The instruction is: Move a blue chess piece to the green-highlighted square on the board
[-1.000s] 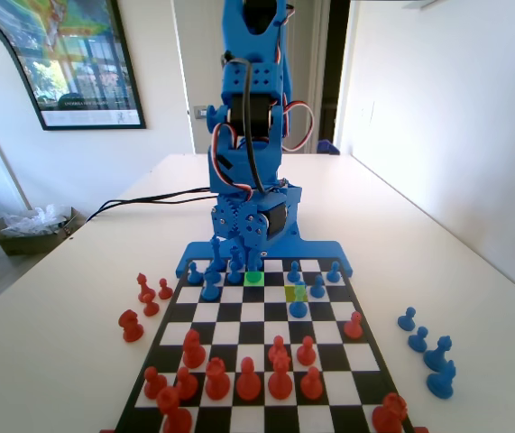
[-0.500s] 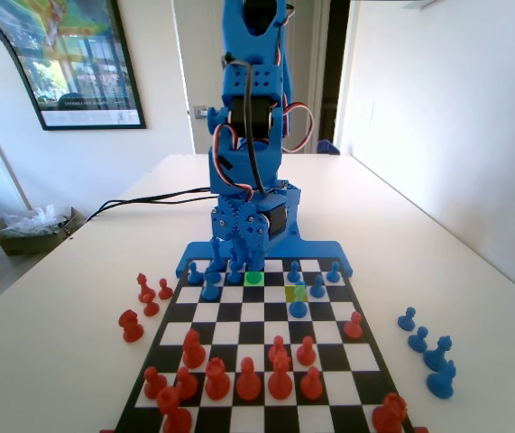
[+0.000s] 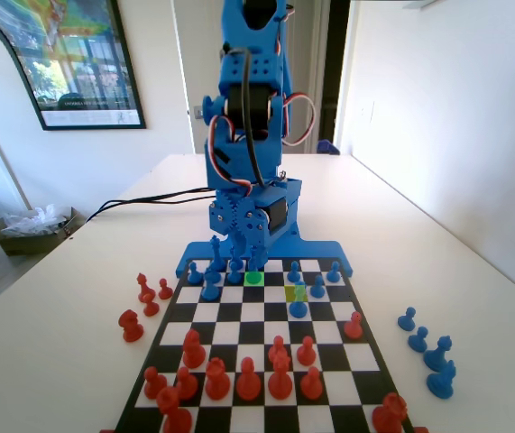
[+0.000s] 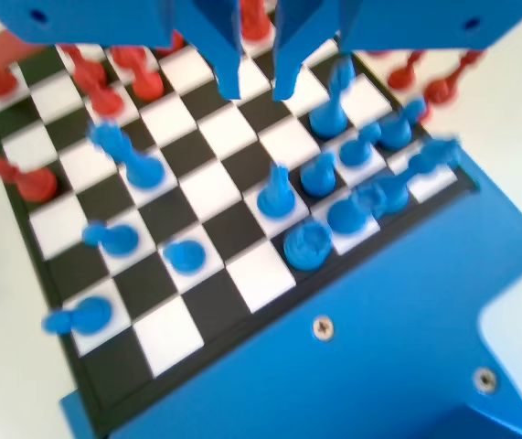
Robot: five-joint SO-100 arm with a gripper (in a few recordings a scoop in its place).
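We find the gripper (image 4: 256,87) raised, jaws apart w/ nothing between. Blue pawn (image 3: 253,263) sits below them on the green-highlighted square (image 3: 254,279); advise clean vertical withdrawal.

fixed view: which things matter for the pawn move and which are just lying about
For the job: gripper, open and empty; blue chess piece; green-highlighted square; board.
Lying about: red pieces, captured blue pieces off the board, framed picture.

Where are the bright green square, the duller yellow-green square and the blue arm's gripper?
bright solid green square (image 3: 254,279): fixed view, its centre.
duller yellow-green tinted square (image 3: 297,292): fixed view, its visible surface.
blue arm's two-finger gripper (image 4: 257,90): wrist view, midway between its fingertips.
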